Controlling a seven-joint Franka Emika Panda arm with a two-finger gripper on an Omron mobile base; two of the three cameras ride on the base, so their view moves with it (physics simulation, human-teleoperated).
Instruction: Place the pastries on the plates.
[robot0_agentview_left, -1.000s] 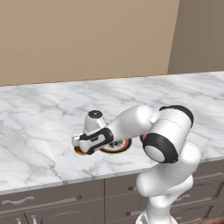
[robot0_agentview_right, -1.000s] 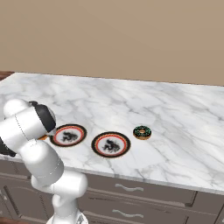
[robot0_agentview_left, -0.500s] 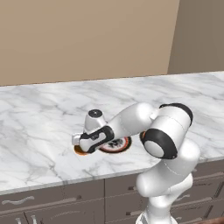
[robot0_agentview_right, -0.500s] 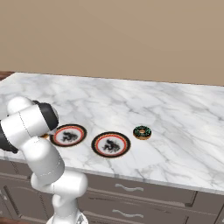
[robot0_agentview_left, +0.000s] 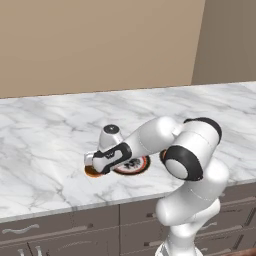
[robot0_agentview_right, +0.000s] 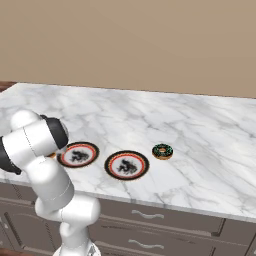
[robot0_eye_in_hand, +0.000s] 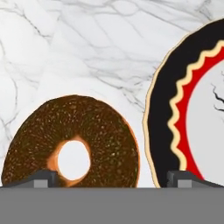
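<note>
A brown glazed ring donut (robot0_eye_in_hand: 72, 144) with an orange-tan edge lies on the marble counter just left of a plate (robot0_eye_in_hand: 175, 109). My gripper (robot0_eye_in_hand: 113, 179) hangs low over it, open, with one fingertip over the donut's left part and the other over the plate's rim. From the left base view the gripper (robot0_agentview_left: 92, 165) points down at the donut (robot0_agentview_left: 91, 172), beside the plate (robot0_agentview_left: 134, 165). Two matching plates (robot0_agentview_right: 78, 154) (robot0_agentview_right: 126, 164) sit side by side near the counter's front. A second dark donut (robot0_agentview_right: 162, 151) lies to the right of them.
The marble counter (robot0_agentview_right: 200, 125) runs wide behind and to the right of the plates. Its front edge (robot0_agentview_left: 60, 205) is close below the gripper, with grey drawers underneath. A tan wall stands at the back.
The arm has shifted slightly toward the plate. The jaws stay wide apart; plates and pastries have not moved.
</note>
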